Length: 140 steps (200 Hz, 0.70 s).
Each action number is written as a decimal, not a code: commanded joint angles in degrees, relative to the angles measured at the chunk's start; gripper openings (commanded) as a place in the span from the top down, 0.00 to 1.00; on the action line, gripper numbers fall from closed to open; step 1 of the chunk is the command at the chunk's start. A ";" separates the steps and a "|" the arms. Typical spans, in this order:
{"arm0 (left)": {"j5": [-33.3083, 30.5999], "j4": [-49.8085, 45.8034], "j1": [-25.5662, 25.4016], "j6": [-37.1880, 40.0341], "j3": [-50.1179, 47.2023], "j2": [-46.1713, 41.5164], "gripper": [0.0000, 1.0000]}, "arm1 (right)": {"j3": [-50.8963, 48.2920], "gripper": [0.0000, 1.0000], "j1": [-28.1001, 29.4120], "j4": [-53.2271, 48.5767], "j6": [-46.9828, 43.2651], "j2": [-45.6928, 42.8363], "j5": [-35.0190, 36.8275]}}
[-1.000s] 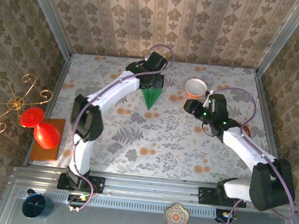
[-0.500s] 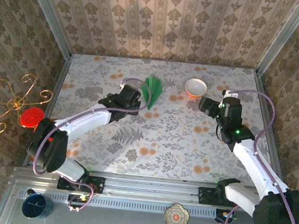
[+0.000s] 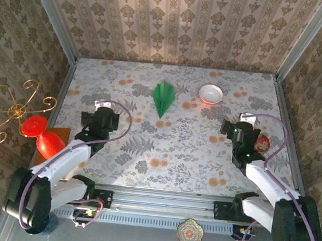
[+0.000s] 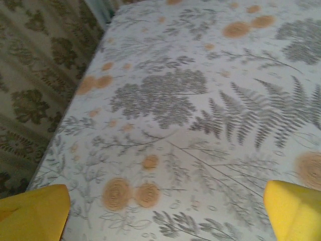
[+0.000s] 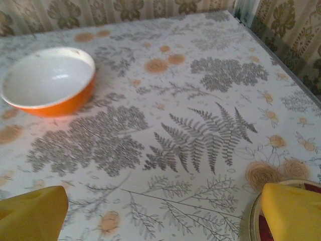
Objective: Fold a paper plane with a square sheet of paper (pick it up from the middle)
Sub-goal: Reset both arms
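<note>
The plane (image 3: 163,98) lies flat on the table (image 3: 163,155), in the far middle. Its long point faces the arms and a crease runs down its centre. Nothing touches it. A bowl (image 3: 211,94) stands near it on its right, apart from it.

The left jaws are spread wide with nothing in them. In the left wrist view I see their yellow pads (image 4: 32,213) at the two bottom corners, with only bare flowered table between them. From above, the left arm (image 3: 68,158) reaches over the left side of the table, its head well apart from the plane and near an orange board (image 3: 41,164) at the left edge.

The right jaws are just as wide and just as empty, their pads (image 5: 30,213) again at the bottom corners of the wrist view. Ahead and to the left there I see the bowl, upright, white inside and orange outside. A plate (image 5: 252,221) shows its rim just beside the right-hand pad. From above, the right arm (image 3: 262,174) hangs over the right side of the table, well apart from the plane.
</note>
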 commanded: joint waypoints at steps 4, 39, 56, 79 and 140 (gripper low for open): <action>6.94 6.20 4.94 4.52 -2.41 -2.80 0.00 | -1.67 0.00 -0.27 10.23 -2.97 5.73 3.56; 13.66 16.62 9.24 8.14 -7.70 -1.10 0.00 | -1.72 0.00 -0.76 20.17 -6.64 10.73 0.31; 16.41 22.50 10.75 9.68 -9.72 0.65 0.00 | -0.49 0.00 -1.16 20.89 -7.99 12.77 -2.07; 21.33 27.88 13.23 10.55 -11.10 2.59 0.00 | 0.24 0.00 -1.93 22.62 -9.02 14.53 -5.71; 35.16 43.49 19.08 9.39 -10.57 15.31 0.00 | -2.78 0.00 -7.31 33.95 -9.31 19.84 -14.39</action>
